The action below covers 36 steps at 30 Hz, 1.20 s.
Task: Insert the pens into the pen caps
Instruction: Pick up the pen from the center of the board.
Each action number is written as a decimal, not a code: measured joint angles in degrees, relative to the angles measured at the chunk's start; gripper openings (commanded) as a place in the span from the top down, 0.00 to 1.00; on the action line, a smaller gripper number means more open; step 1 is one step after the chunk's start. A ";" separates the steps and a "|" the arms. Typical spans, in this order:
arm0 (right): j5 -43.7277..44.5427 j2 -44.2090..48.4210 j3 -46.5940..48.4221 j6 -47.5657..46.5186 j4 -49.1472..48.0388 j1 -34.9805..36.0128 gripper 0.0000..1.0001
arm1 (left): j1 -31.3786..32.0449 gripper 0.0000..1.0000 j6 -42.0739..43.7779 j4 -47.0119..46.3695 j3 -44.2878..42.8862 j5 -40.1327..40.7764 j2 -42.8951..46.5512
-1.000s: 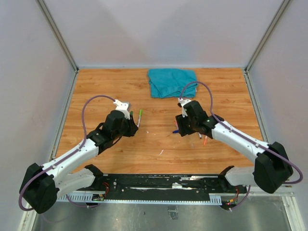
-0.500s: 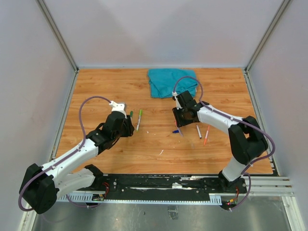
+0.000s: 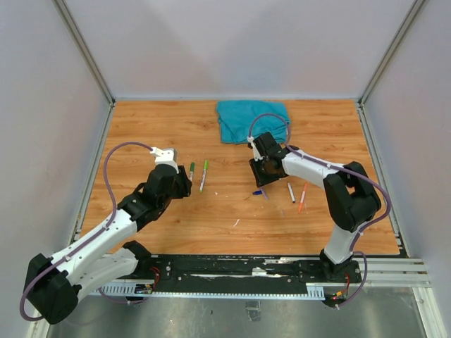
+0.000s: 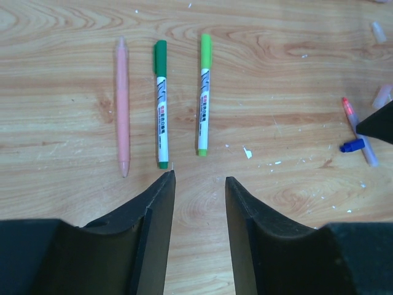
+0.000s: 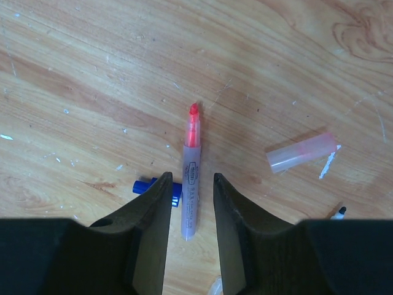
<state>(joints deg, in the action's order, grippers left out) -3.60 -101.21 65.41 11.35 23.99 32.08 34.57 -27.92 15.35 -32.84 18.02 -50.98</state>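
Observation:
In the left wrist view three pens lie side by side: a pink pen (image 4: 123, 107), a dark green capped pen (image 4: 161, 104) and a light green capped pen (image 4: 203, 95). My left gripper (image 4: 198, 179) stands open just short of them, with nothing between its fingers. My right gripper (image 5: 191, 178) is open and straddles an uncapped red-tipped pen (image 5: 192, 166) with a pale barrel; gaps show on both sides. A blue cap (image 5: 153, 186) lies against the right gripper's left finger. A translucent pink cap (image 5: 302, 152) lies to the right. From above, the left gripper (image 3: 180, 182) is well above the table and the right gripper (image 3: 261, 174) is low over it.
A teal cloth (image 3: 251, 120) lies at the back of the wooden table (image 3: 148, 127). Two more pens (image 3: 291, 192) (image 3: 302, 198) lie right of the right gripper. Clear caps (image 4: 379, 31) (image 4: 382, 95) lie at the far right of the left wrist view.
My left gripper has opened, left the light green pen beside the dark green one, and drawn back to the left. My right gripper swung back over the red-tipped pen and narrowed.

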 measured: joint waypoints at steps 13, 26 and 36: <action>0.17 -3.06 0.87 -0.22 0.72 0.00 0.80 | 0.00 0.56 -0.63 -0.02 1.14 1.22 2.03; 0.52 3.26 -2.67 -0.35 0.00 0.00 0.87 | -0.02 0.59 -0.48 -6.32 5.57 -5.75 1.97; -3.96 28.50 -15.43 2.23 -10.51 0.00 0.91 | -0.02 0.44 -0.55 -15.39 7.67 -14.47 1.95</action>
<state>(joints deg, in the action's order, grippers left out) -7.55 -72.71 49.98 13.58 13.47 32.08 34.54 -28.47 -0.03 -25.17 3.55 -49.04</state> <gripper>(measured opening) 0.140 0.522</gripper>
